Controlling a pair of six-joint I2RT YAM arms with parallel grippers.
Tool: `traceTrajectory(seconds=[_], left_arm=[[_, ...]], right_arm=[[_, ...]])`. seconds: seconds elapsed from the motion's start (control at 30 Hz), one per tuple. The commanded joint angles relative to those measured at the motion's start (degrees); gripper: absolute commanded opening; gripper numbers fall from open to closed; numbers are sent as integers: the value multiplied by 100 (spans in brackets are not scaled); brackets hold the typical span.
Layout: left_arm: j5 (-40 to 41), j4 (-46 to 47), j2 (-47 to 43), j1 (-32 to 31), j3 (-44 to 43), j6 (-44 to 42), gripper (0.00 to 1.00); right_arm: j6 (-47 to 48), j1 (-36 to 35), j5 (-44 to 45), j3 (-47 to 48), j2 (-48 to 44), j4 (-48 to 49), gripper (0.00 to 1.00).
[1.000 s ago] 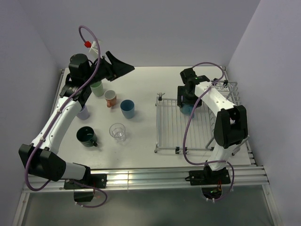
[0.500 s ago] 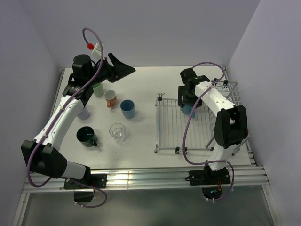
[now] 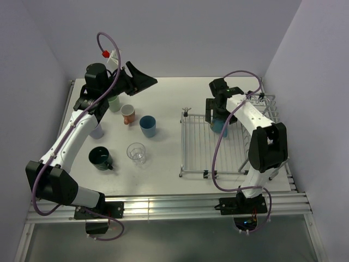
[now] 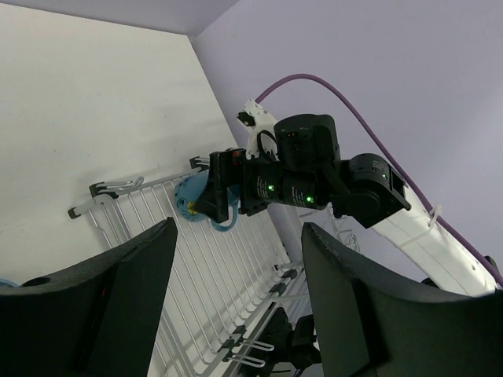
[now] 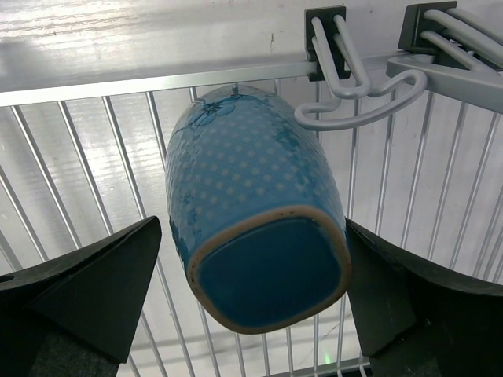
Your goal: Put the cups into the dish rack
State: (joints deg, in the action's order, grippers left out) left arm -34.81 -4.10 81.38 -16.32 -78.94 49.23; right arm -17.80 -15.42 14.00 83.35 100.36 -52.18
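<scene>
Left arm [image 3: 71,136] dipped; blue mug [image 5: 251,204] (base up) faces dish rack [image 5: 157,81].

Looks like a robot lab test cell: plain lavender walls [image 3: 191,38] boxing in a white tabletop [image 3: 169,103], aluminium rails [image 3: 180,206] along the near edge, a left arm [image 3: 71,136] and right arm [image 3: 245,117] bolted there, purple cables [image 3: 98,41] looping free. Set out like staged props: cups [image 3: 148,125] and a wire rack [image 3: 199,147].

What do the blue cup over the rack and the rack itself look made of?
Blue cup: probably glazed ceramic, glossy with raised dots and a pale, bare-looking base rim. Dish rack: silvery metal wire, judging by bright highlights on thin bars.
</scene>
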Motion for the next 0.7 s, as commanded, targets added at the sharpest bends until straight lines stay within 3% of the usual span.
traceTrajectory(seconds=[0.0,0.67], left_arm=[[-35,234,-44,14,1,-45,71],[35,137,-79,14,19,-116,71]], right_arm=[[-74,-66,191,296,-341,-55,100],[-224,-594,604,709,-666,-222,99]])
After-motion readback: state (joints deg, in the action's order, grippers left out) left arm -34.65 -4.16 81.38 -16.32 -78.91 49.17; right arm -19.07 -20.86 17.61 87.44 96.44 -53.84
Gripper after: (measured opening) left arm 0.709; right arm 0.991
